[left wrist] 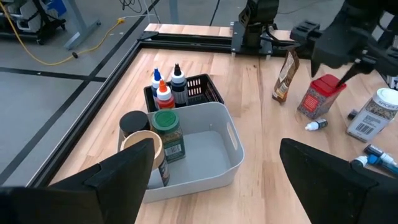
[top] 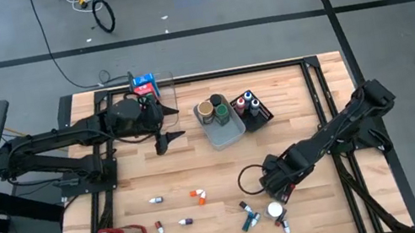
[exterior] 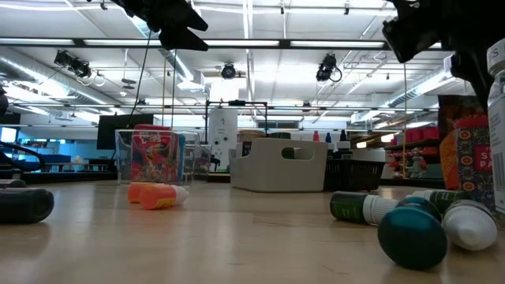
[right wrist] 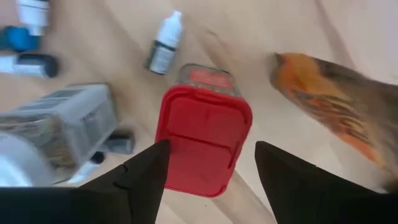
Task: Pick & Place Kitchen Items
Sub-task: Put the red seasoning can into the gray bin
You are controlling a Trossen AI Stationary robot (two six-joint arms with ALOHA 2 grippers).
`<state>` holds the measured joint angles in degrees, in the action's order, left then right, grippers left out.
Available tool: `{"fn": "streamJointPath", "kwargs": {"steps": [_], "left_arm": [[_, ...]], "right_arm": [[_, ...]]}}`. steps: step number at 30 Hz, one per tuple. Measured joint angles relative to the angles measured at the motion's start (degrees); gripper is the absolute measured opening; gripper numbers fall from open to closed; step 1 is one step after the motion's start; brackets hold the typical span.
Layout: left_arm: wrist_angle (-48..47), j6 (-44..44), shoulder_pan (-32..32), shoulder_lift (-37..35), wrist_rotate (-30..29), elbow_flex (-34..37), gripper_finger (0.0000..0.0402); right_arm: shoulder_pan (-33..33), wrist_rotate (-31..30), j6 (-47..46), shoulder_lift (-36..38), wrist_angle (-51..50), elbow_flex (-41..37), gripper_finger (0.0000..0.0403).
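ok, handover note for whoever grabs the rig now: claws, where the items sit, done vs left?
Left claw: open, empty, raised beside the grey bin.
Right claw: open, poised over the red-lidded jar, not gripping yet.
Done: jars in the grey bin, three bottles in the black bin, cartons in the clear bin.
Left: red-lidded jar, orange pouch, white-lidded jar, and small bottles scattered along the front of the table.

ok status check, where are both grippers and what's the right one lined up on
Right gripper open, hovering over red-lidded clear jar. Left gripper open, above grey plastic bin. Orange pouch close beside jar.
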<state>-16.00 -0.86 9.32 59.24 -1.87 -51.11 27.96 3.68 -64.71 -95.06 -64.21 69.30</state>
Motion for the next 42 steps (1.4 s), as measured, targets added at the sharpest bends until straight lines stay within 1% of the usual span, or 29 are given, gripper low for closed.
{"fn": "streamJointPath", "kwargs": {"steps": [10,13,15,19,23,26,36,42], "left_arm": [[0.12,0.03,0.02,0.00,0.00,0.00,0.0355],[0.28,0.04,0.01,0.00,0.00,0.00,0.0355],[0.27,0.04,0.00,0.00,0.00,0.00,0.0355],[0.14,0.03,0.02,0.00,0.00,0.00,0.0355],[0.08,0.02,0.01,0.00,0.00,-0.01,0.0355],[0.03,0.02,0.00,0.00,0.00,0.00,0.0355],[0.01,0.02,0.00,0.00,0.00,0.00,0.0355],[0.01,0.04,0.00,0.00,0.00,0.00,0.0355]], "right_arm": [[-0.03,1.28,1.76,-0.75,0.42,0.65,0.0249],[0.03,-0.26,2.22,-0.75,-0.39,1.47,0.0249],[0.03,-1.49,2.07,-0.79,0.20,2.04,0.0249],[-0.01,0.94,1.38,-0.84,0.42,1.36,0.0249],[0.01,0.71,0.00,-0.79,-0.06,0.76,0.0249],[0.03,-0.17,0.02,-0.79,0.09,0.75,0.0249],[-0.01,-0.17,0.68,-0.90,-2.03,1.62,0.0249],[-0.01,-0.22,0.18,-0.90,-0.10,1.23,0.0249]]}}
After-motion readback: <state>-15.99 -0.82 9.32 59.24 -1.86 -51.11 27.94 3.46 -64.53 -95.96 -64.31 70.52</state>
